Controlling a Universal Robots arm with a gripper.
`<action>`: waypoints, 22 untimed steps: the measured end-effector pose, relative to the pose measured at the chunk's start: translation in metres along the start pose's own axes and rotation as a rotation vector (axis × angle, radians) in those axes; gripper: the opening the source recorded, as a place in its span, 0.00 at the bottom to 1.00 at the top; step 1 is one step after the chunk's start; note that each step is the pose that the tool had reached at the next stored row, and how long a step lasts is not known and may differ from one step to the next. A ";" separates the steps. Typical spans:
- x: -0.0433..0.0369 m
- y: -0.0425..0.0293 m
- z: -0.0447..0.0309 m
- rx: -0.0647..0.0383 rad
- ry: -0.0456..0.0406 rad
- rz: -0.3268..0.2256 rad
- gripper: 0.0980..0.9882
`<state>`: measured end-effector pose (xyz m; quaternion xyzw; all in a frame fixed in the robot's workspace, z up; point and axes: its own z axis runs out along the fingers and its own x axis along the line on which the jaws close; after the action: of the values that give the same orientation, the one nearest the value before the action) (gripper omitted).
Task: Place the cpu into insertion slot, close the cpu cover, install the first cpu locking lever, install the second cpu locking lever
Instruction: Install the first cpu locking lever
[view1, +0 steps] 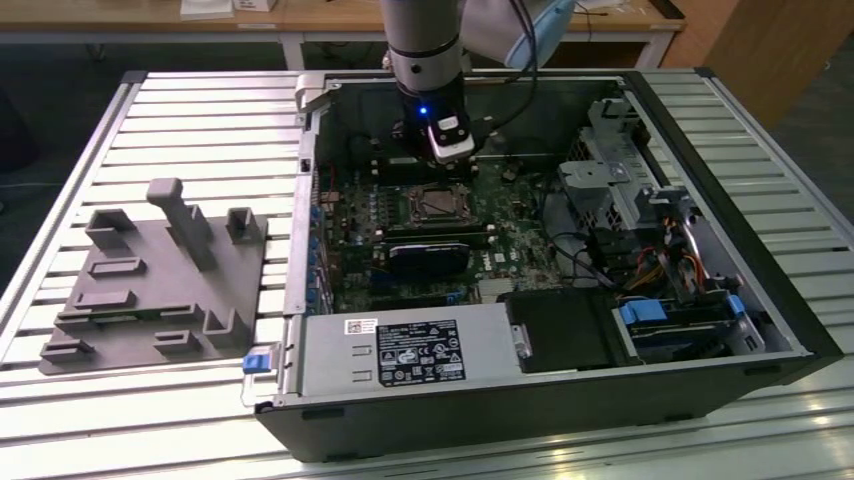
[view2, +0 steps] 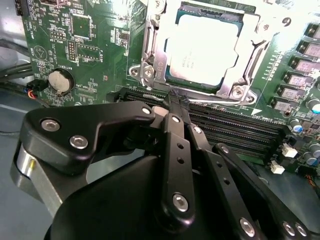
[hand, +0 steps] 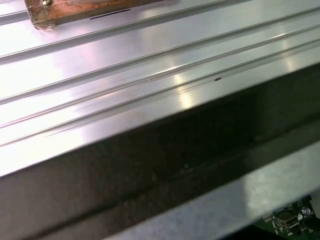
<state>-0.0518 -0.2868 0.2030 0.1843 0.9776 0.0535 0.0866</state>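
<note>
Starting at the tool (view2: 175, 98): clenched, black fingertips pressed together, nothing seen between them. Hovering right at the edge of the cpu cover (view2: 252, 56), just over the nearest of the long black memory slots (view2: 235, 129) (touching the metal or not? cannot tell). Just beyond, in the second wrist view, the cpu (view2: 207, 45), silvery top glaring, seated flat and framed all round by that cover lying down over it. Green motherboard (view2: 90, 47) all about, a round coin cell (view2: 61, 81) off to one side.

Over to the exterior view: down into the open computer case (view1: 534, 420) with the arm (view1: 424, 60), blue light glowing near the wrist. At six o'clock of the tool, close by, the insertion slot (view1: 434, 205), small and square. At six o'clock again from there, a dark rectangular module (view1: 434, 258). Further toward six, at the case's near edge, a grey power supply (view1: 400, 352) with its label. Out at three o'clock, drive bays and a tangle of cables (view1: 654, 265). Outside the case at nine o'clock, well apart, a grey moulded fixture (view1: 154, 290) on the ribbed metal counter (view1: 200, 110). Same ribbed metal in the first wrist view, beside a dark band.
</note>
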 end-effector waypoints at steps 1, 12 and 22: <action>0.0001 0.0001 0.0001 0.000 0.0000 0.000 0.01; 0.0023 0.0026 0.0010 0.000 0.0000 0.000 0.01; 0.0027 0.0023 0.0035 -0.002 -0.0177 -0.002 0.01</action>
<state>-0.0528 -0.2834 0.1994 0.1836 0.9769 0.0528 0.0955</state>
